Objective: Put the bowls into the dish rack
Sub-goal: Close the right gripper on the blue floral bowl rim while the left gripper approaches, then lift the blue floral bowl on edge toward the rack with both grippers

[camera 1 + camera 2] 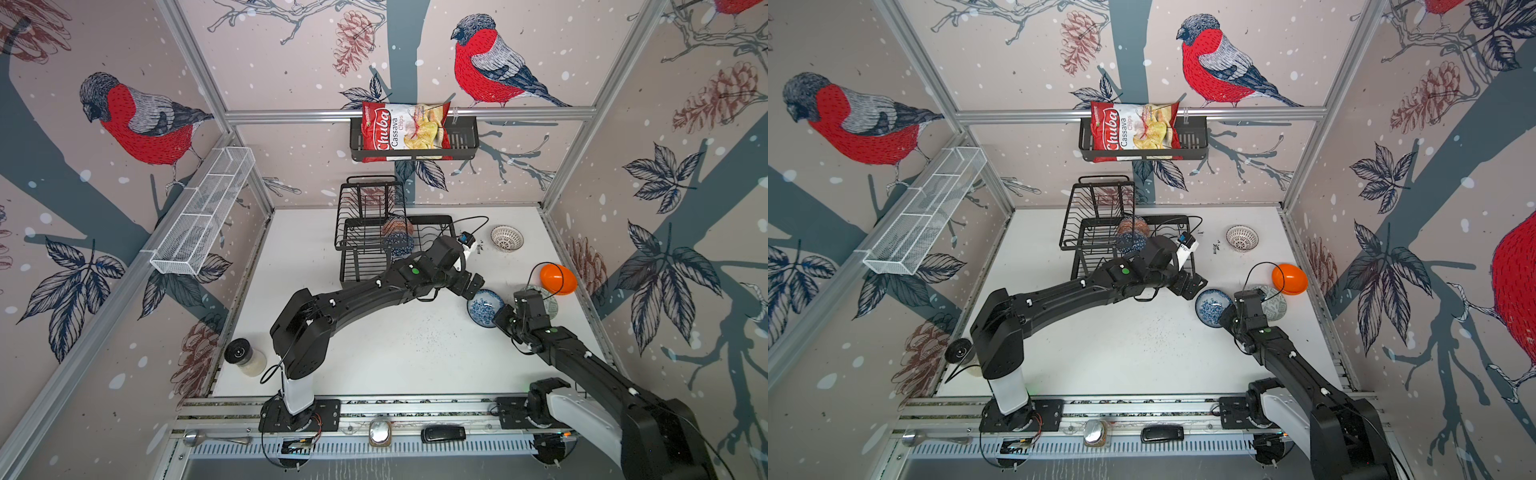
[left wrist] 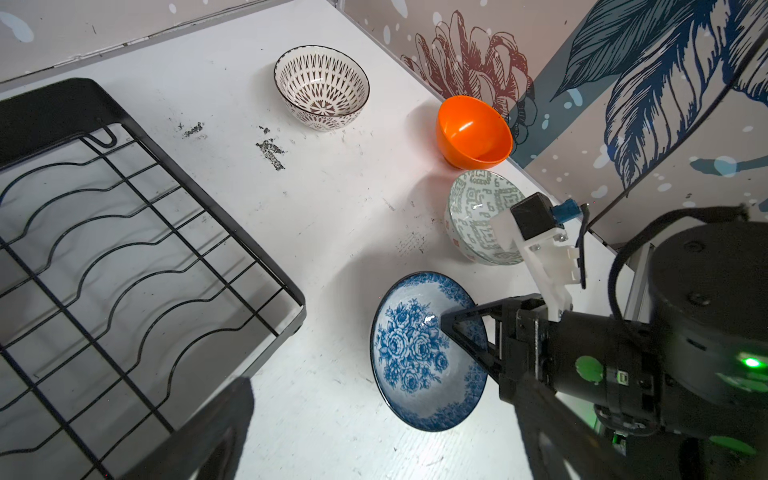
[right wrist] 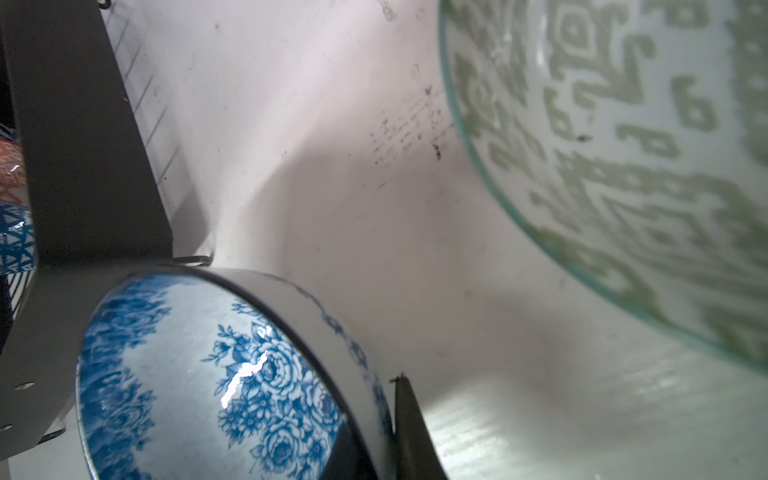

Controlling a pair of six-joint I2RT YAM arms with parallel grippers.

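Right hand (image 2: 467,340) clamped on rim of blue-white floral bowl (image 2: 411,353); left hand (image 1: 473,286) wide open, just beside it

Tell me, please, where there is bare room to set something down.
Bare: the white tabletop in front between the arm bases, the strip left of the black wire dish rack, and that rack's near end. Crowded: the right wall, where the blue-white floral bowl, grey-white patterned bowl and plain orange bowl bunch together.

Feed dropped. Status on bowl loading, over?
Right claw shut on floral bowl rim. Left claw open, empty. Orange-patterned bowl and blue-triangle bowl in rack. Left arm between floral bowl and rack.
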